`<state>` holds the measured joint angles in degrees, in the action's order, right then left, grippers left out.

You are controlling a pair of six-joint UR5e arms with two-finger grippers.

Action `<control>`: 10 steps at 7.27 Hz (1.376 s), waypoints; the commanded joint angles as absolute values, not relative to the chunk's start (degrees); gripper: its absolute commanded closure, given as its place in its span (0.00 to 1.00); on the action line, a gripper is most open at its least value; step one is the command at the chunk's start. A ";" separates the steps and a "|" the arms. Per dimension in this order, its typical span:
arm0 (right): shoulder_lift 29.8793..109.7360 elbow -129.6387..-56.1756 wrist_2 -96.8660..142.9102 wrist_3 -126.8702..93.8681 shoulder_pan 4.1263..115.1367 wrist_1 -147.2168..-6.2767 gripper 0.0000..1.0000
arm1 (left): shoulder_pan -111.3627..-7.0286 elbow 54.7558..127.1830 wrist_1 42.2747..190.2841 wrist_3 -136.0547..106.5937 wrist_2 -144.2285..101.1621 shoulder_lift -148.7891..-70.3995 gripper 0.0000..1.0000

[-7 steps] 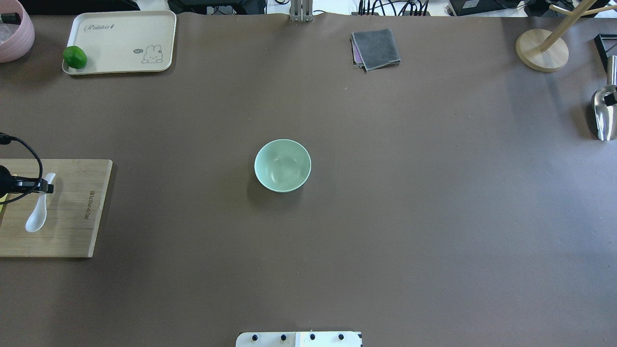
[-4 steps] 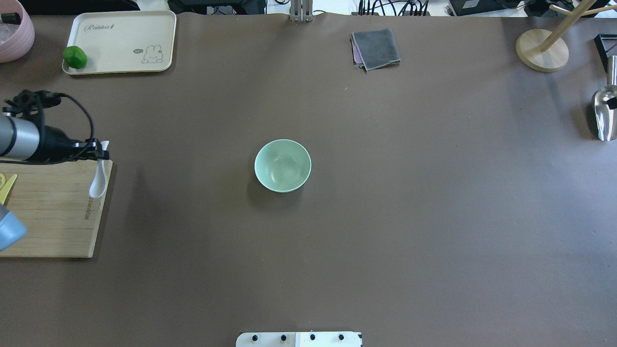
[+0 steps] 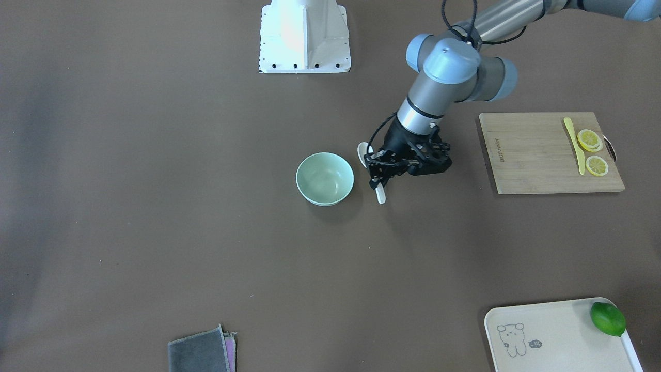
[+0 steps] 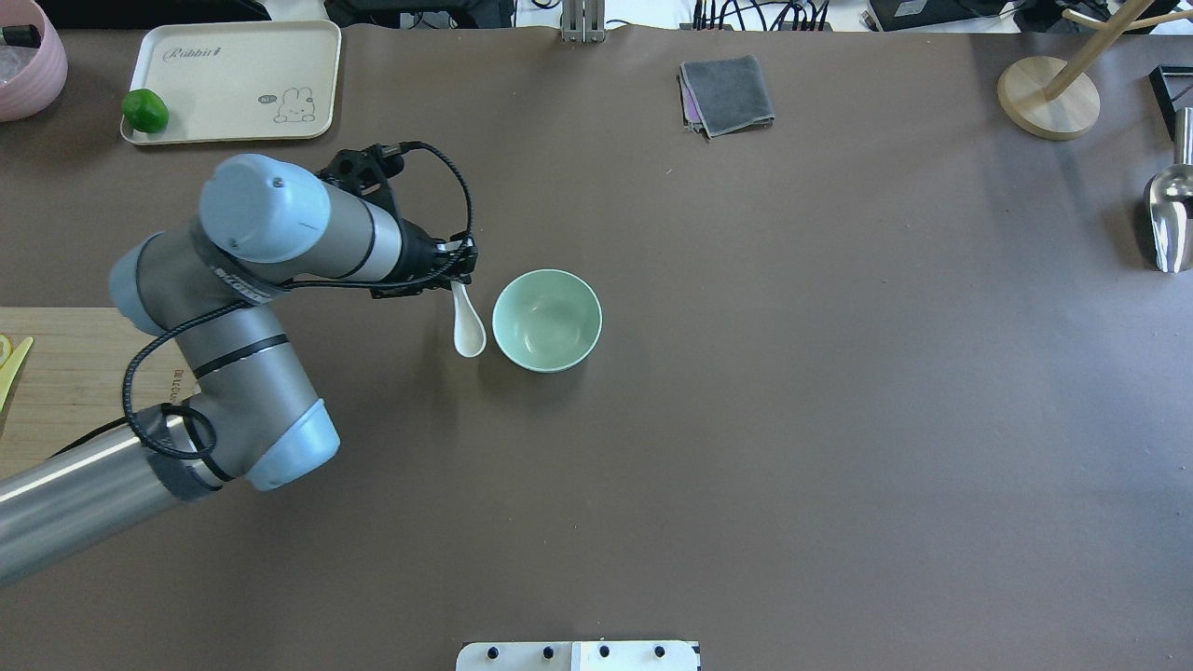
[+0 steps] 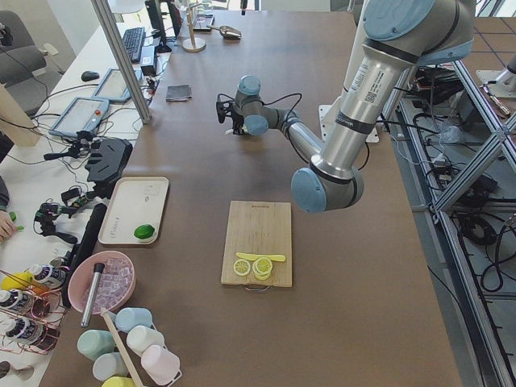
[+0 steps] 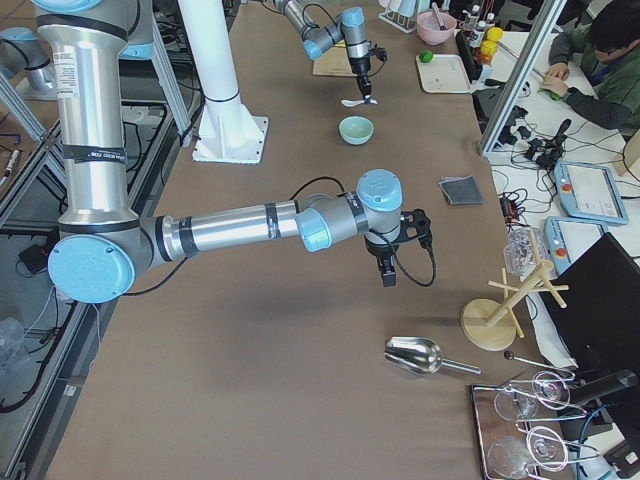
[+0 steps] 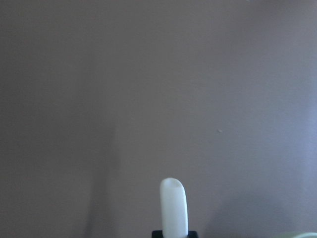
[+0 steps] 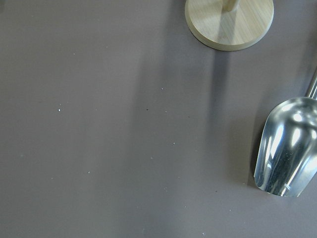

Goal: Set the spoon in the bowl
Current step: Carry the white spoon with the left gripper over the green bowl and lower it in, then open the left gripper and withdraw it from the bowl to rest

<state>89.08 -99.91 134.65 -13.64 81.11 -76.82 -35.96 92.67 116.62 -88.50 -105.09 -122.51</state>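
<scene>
The white spoon point(image 4: 469, 334) is held by its handle in my left gripper point(image 4: 459, 272), which is shut on it. The spoon hangs above the table just left of the pale green bowl point(image 4: 546, 320), with its scoop pointing back toward the robot. In the front-facing view the scoop point(image 3: 363, 152) sticks out behind the gripper point(image 3: 378, 169), right of the bowl point(image 3: 325, 179). The left wrist view shows the handle end point(image 7: 173, 204) over bare table. The bowl is empty. My right gripper point(image 6: 388, 272) shows only in the exterior right view, and I cannot tell whether it is open or shut.
A wooden cutting board point(image 3: 532, 155) with a yellow knife point(image 3: 573, 144) and lemon slices point(image 3: 589, 139) lies at the robot's left. A tray point(image 4: 233, 79) holds a lime point(image 4: 144, 110). A grey cloth point(image 4: 727, 93), a wooden stand point(image 4: 1049, 98) and a metal scoop point(image 4: 1170, 219) lie further off.
My left arm has carried the spoon from the cutting board rightwards across the table to just beside the bowl. The bowl has not moved.
</scene>
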 commanded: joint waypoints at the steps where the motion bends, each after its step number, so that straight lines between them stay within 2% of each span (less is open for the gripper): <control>1: 89.38 -100.11 134.65 -13.71 81.21 -76.82 0.00 | -32.79 86.87 114.78 -92.46 -100.12 -129.87 1.00; 2: 89.47 -100.28 134.65 -13.71 81.21 -76.82 0.00 | -32.87 86.05 115.13 -92.37 -99.93 -130.42 0.98; 3: 89.47 -100.28 134.65 -13.71 81.21 -76.82 0.00 | -32.78 85.96 115.05 -91.94 -99.93 -130.08 0.02; 6: 89.73 -100.28 134.47 -13.71 81.65 -76.82 0.00 | -33.57 88.23 114.44 -91.24 -100.02 -129.12 0.02; 8: 91.05 -100.37 134.21 -13.27 84.45 -76.82 0.00 | -37.67 95.50 111.30 -80.40 -104.81 -120.80 0.02; 10: 94.11 -100.37 134.82 -13.10 87.35 -77.43 0.00 | -47.24 106.81 92.30 -61.82 -113.01 -113.68 0.02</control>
